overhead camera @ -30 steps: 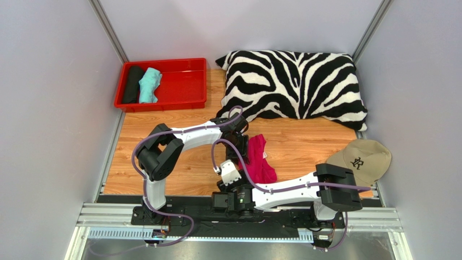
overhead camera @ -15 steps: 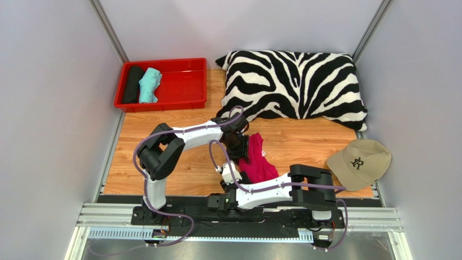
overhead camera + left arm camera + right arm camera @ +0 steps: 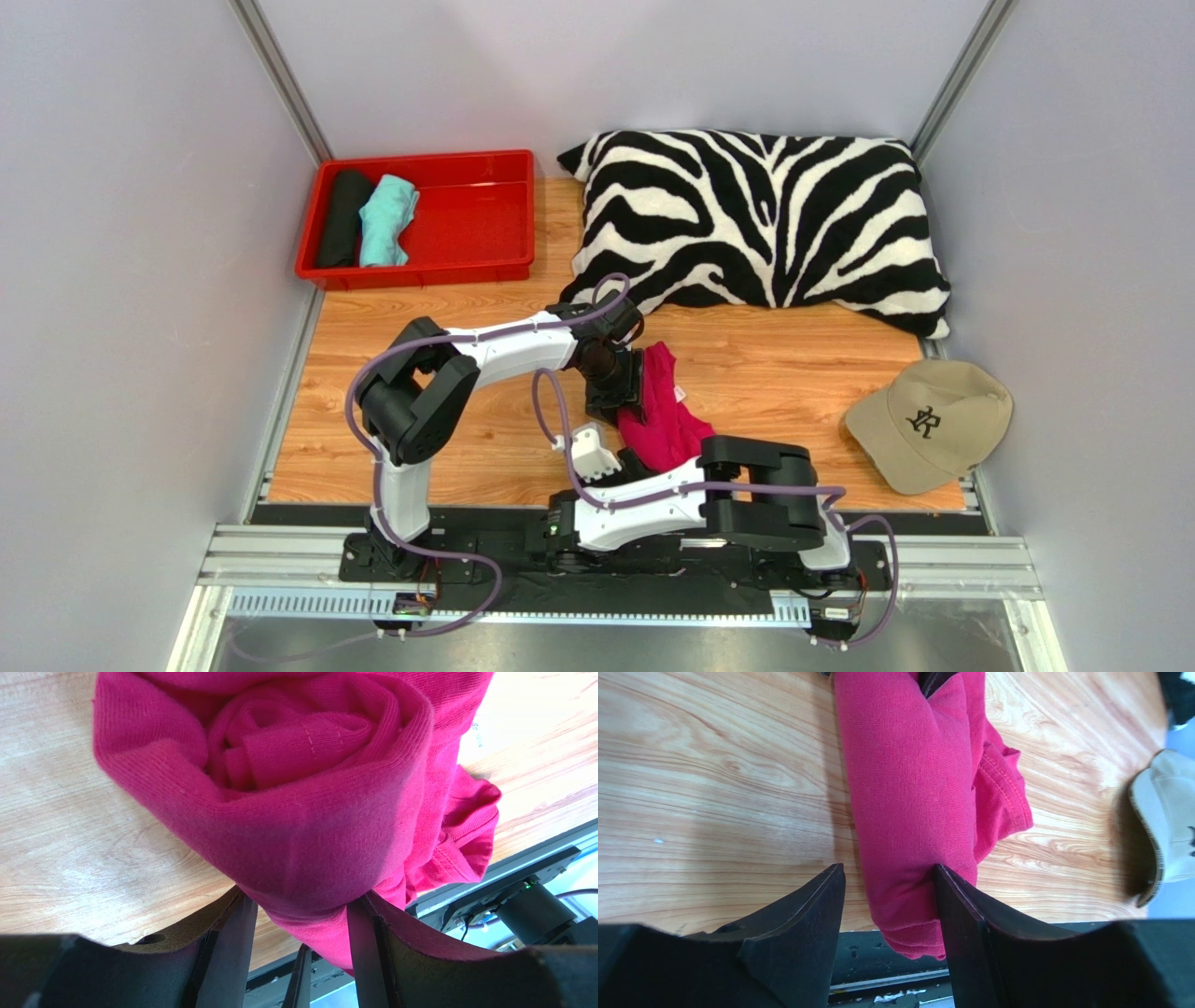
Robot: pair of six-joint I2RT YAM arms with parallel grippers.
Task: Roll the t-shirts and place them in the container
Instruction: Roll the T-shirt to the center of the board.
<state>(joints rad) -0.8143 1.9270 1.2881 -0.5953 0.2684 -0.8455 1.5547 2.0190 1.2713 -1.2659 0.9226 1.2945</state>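
The magenta t-shirt (image 3: 662, 415) lies on the desk (image 3: 786, 371), already wound into a thick roll, and its spiral end is shown face-on in the left wrist view. The long axis of the roll runs from one tool to the other, roughly straight away from the arm bases. The far end lies in the left tool (image 3: 302, 918), whose fingers (image 3: 228, 952) are part open around the cloth, and the fabric bulges above them. The near end lies between the jaws of the right tool (image 3: 889, 889). That tool is not clamped. The cloth is touched by the finger on the cap's side, while a strip of bare wood is seen between the roll and the other finger. A loose flap with a stitched hem spills out of the roll to the right of the right tool, so the roll is judged to be less tidy at that end.

The coming move is judged to turn on this line-up. With the axis passing straight through both tools, only a closing of both pairs of jaws is needed before the roll can be carried by both ends.

Beyond the left tool and off to its left, a red tray (image 3: 512, 259) is seen holding a teal roll (image 3: 387, 217) beside a black roll (image 3: 341, 217). The left arm is the nearer to it. A zebra-striped pillow (image 3: 758, 210) lies beyond the left tool to its right, and a beige cap (image 3: 933, 420) sits well to the right of the right tool.
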